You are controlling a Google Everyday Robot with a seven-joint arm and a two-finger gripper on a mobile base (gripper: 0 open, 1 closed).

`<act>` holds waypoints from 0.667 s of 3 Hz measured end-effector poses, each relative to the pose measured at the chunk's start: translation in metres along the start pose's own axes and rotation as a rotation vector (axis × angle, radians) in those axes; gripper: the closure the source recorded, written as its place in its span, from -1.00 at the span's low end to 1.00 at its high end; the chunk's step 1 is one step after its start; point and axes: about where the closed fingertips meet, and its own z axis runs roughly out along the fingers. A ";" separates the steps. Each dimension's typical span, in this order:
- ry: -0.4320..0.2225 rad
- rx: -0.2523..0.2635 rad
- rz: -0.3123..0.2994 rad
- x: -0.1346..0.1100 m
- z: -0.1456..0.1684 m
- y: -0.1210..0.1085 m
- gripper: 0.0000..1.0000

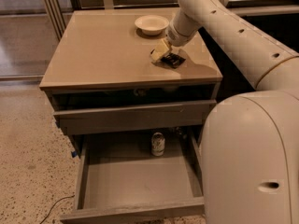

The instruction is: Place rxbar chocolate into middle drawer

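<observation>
The rxbar chocolate, a small flat black bar, lies on the cabinet top near its right side. My gripper is down at the bar's left end, touching or just over it, and the arm reaches in from the upper right. The middle drawer is pulled far out below the cabinet front. It is a long grey tray with thin side walls. The robot's white body hides the drawer's right front corner.
A white bowl stands on the cabinet top behind the gripper. A small can with a pale label stands upright at the back of the open drawer. Another grey drawer front sits above it. A cable lies on the speckled floor at the left.
</observation>
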 end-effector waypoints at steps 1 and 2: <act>0.001 0.001 0.008 0.005 -0.001 -0.012 -0.53; 0.001 -0.016 0.005 0.007 -0.002 -0.014 -0.48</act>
